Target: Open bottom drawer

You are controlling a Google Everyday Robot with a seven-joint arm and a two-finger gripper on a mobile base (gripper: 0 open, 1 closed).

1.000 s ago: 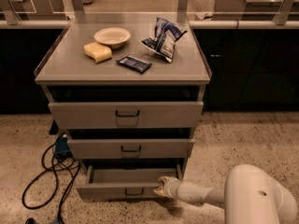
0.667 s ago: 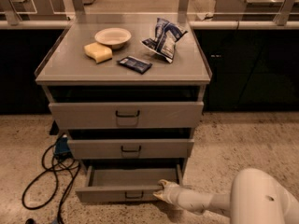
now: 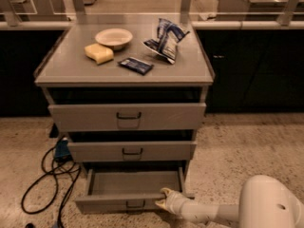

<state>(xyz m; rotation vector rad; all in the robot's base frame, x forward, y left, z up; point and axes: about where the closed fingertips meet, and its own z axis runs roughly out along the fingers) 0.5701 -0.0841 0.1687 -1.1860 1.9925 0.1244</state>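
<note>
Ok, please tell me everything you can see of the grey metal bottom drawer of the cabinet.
The grey metal bottom drawer is the lowest of three in the grey cabinet, with the slimmest front. It stands partly pulled out and level. A small dark loop handle sits at the centre of its front. Its visible inside is plain grey, with nothing showing in it. The white gripper is at the front's top edge, right of the handle, seemingly touching it.

The scene is lit dimly and warmly from overhead. The gripper, at the bottom drawer front, is lit pale; deep shadow is seen above it, under the cabinet top.
</note>
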